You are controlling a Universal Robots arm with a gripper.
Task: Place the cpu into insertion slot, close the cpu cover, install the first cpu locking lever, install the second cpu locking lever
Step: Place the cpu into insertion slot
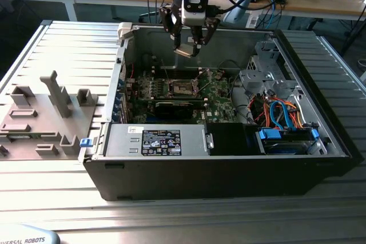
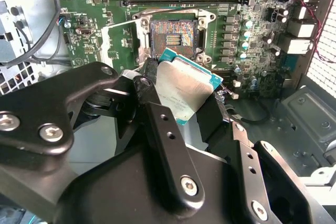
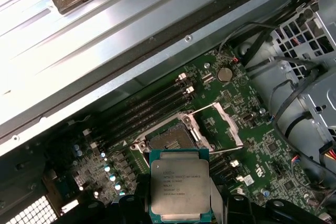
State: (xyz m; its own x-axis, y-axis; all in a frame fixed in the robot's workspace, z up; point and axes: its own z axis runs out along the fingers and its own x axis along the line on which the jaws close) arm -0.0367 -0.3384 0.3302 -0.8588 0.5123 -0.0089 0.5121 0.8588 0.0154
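Cpu (image 2: 186,90) clamped by opposite edges between the jaws of the gripper (image 1: 187,48), held in the air with its dull metal top showing in both wrist views. Hanging over the green circuit board (image 3: 262,153) inside the open computer case (image 1: 229,170), near the case's far wall in the exterior view. Beneath, clear of it, insertion slot (image 3: 170,139) bare, contacts exposed; at one side of the slot, cpu cover (image 3: 229,124) swung up and open. Case resting on the ribbed metal bench (image 1: 63,44); grey fixture plate (image 1: 34,121) toward the bench's edge at the exterior view's left.
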